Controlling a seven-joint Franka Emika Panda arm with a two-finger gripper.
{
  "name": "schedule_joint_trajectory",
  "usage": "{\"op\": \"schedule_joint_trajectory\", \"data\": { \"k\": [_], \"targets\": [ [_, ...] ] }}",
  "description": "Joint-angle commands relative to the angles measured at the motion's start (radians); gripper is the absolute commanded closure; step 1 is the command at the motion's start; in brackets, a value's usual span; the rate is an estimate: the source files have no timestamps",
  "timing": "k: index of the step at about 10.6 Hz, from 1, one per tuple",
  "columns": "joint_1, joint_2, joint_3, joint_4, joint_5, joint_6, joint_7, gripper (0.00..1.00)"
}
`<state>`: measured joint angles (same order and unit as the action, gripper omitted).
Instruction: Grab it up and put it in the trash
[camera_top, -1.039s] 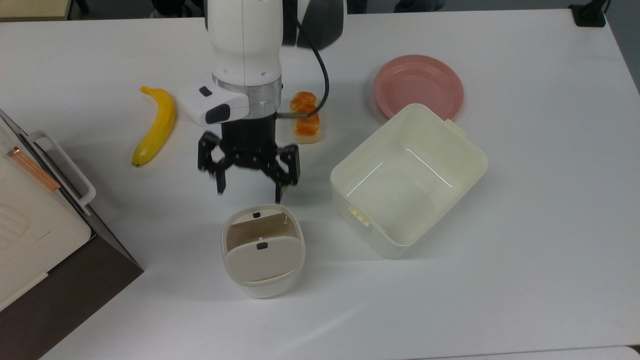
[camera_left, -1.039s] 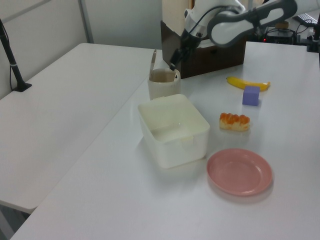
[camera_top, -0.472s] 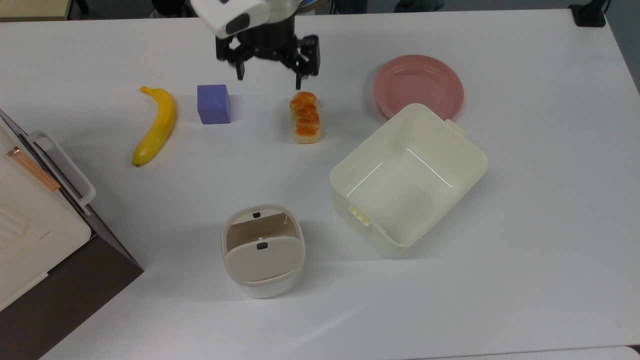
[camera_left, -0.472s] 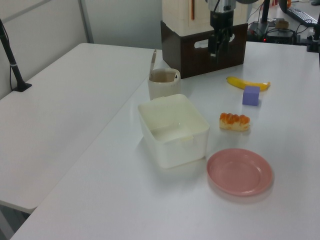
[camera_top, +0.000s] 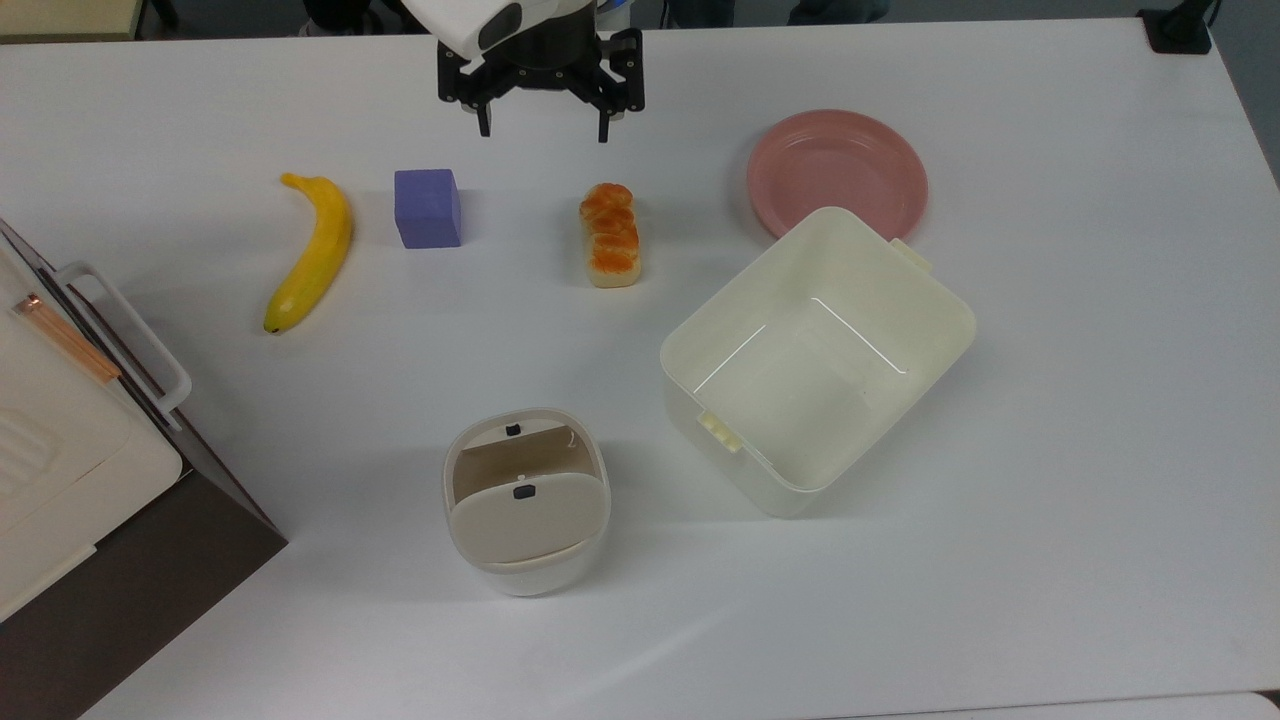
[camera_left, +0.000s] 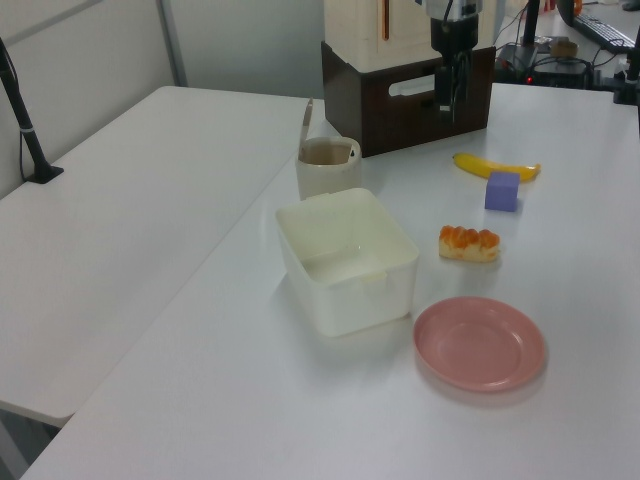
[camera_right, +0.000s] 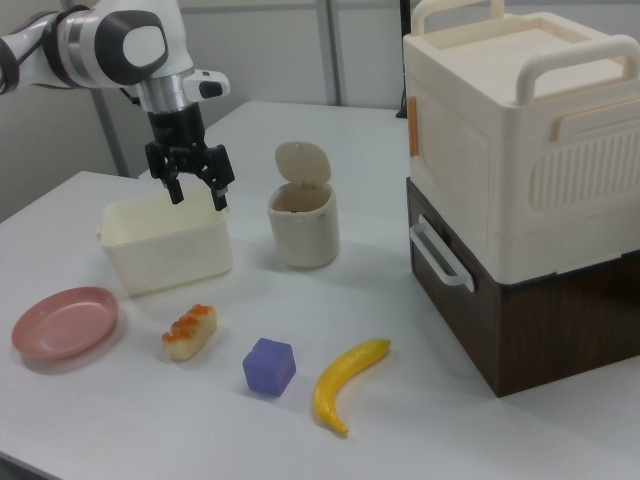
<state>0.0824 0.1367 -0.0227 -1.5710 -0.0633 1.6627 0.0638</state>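
The trash is a small cream bin with a beige hinged lid standing open, near the front middle of the table; it also stands at the left view's far side and the right view's middle. My gripper hangs open at the table's far edge in the top view, well away from the bin and above the gap between the purple block and the bread roll. Nothing sits between its fingers. It shows in front of the box stack in the left view. "It", the thing to grab, is hidden.
A large cream tub stands right of the bin, with a pink plate behind it. A bread roll, a purple block and a banana lie in a row. A cream-and-brown box stack fills the top view's left.
The open gripper has risen from just behind the bin and swung to the table's far edge, uncovering the purple block. The table's objects have not moved.
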Motion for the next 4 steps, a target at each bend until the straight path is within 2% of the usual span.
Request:
{"op": "schedule_joint_trajectory", "data": {
  "k": [1,4],
  "targets": [
    [0.011,-0.052,-0.011,-0.064,-0.016,0.000,-0.050,0.00],
    [0.011,-0.052,-0.019,-0.063,-0.015,0.000,-0.061,0.00]
  ]
}}
